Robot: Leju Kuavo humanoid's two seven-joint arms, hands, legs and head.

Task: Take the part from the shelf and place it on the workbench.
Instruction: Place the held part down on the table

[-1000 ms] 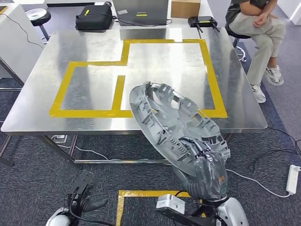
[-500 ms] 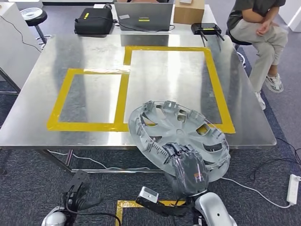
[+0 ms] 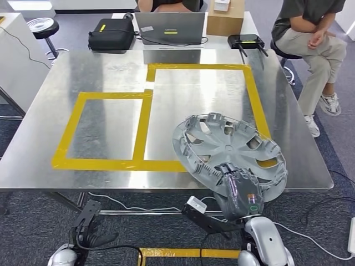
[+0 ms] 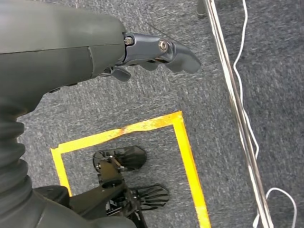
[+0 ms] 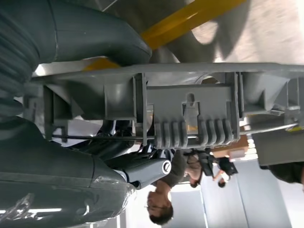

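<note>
Ribbed grey plastic part (image 3: 229,149) advanced over steel workbench (image 3: 108,77).

one hubcap (image 3: 228,145), one laptop (image 3: 173,27), two stools (image 3: 43,25)

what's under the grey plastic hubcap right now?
Under the grey plastic hubcap lie the steel workbench's near right corner and part of the yellow tape outline, glimpsed through its openings. The right hand grips its near rim. Whether it touches the surface is unclear.
</note>
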